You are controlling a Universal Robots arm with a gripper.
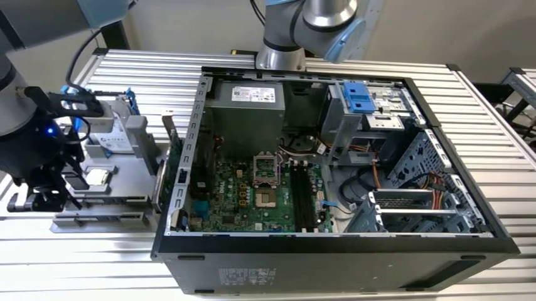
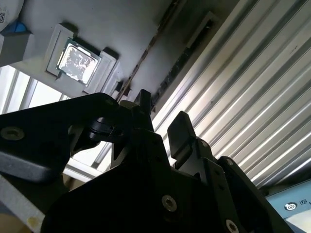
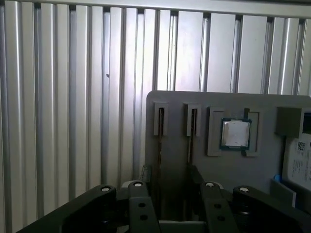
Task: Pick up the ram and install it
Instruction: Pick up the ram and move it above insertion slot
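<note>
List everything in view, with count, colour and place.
ram: two, dark, on edge in the holder's slots
holder: one, grey, on the table at the exterior view's left
processor chip: one, silver, in a holder recess
hard drive: one, silver, on the holder
computer case: one, black, open, mid-table
motherboard: one, green, inside the case
table: one, ribbed silver, under everything
gripper: one, black, open, at the holder by the ram

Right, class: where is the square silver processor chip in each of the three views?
Exterior view: processor chip on the grey tray, at the exterior view's left.
Second wrist view: in its recess on that tray.
First wrist view: in its recess, beside two narrow slots.
Shared landmark: the grey tray.
</note>
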